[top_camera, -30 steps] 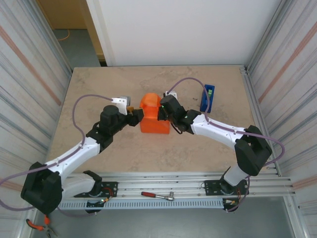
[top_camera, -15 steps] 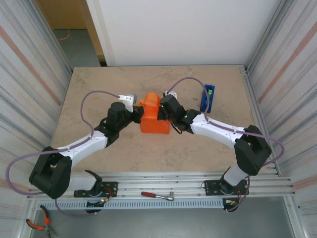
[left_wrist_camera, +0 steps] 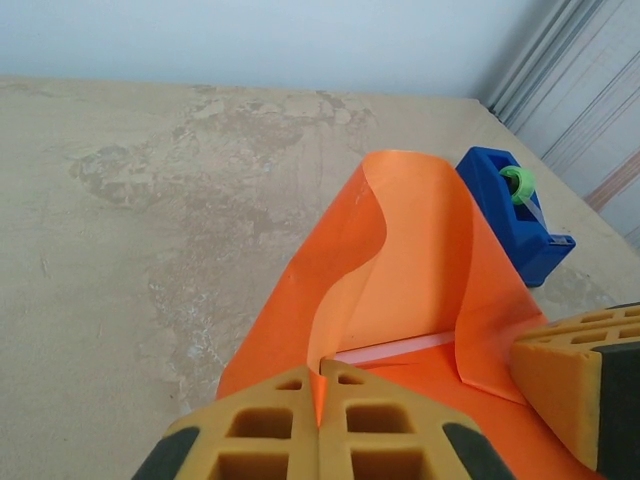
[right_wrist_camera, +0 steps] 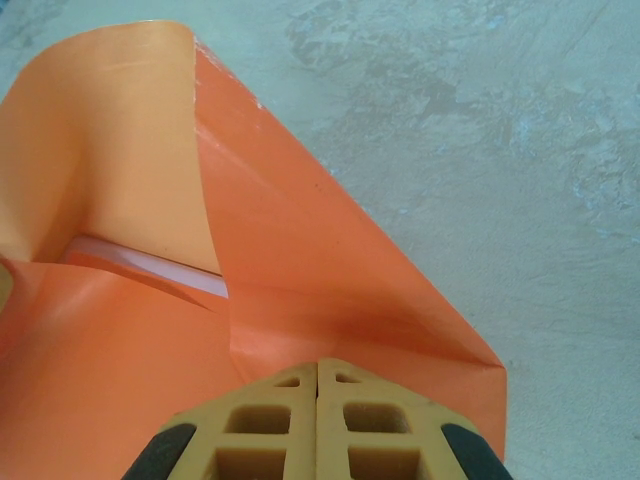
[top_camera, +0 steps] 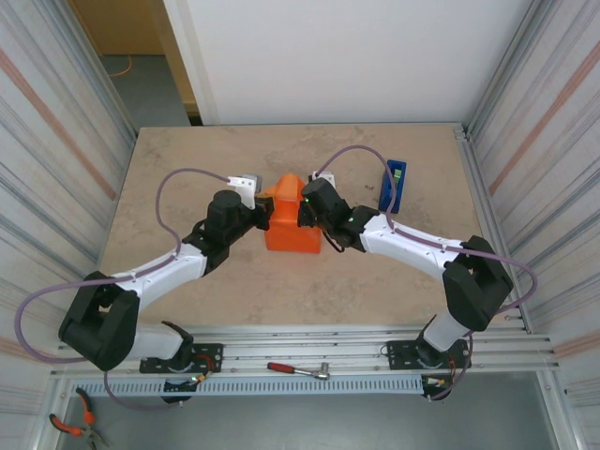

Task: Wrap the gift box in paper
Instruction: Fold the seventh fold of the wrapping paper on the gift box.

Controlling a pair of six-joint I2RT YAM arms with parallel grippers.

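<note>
Paper [top_camera: 292,223], orange, thin, light, probably tear-prone: draped around gift box [left_wrist_camera: 395,349], mid-table [top_camera: 187,169]. Left gripper [left_wrist_camera: 318,385] pinches its edge; right gripper [right_wrist_camera: 318,372] is pressed together at the opposite fold. Best held by edges.

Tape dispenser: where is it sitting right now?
The blue tape dispenser stands on the table at far right in the top view, just right of the orange paper.
</note>
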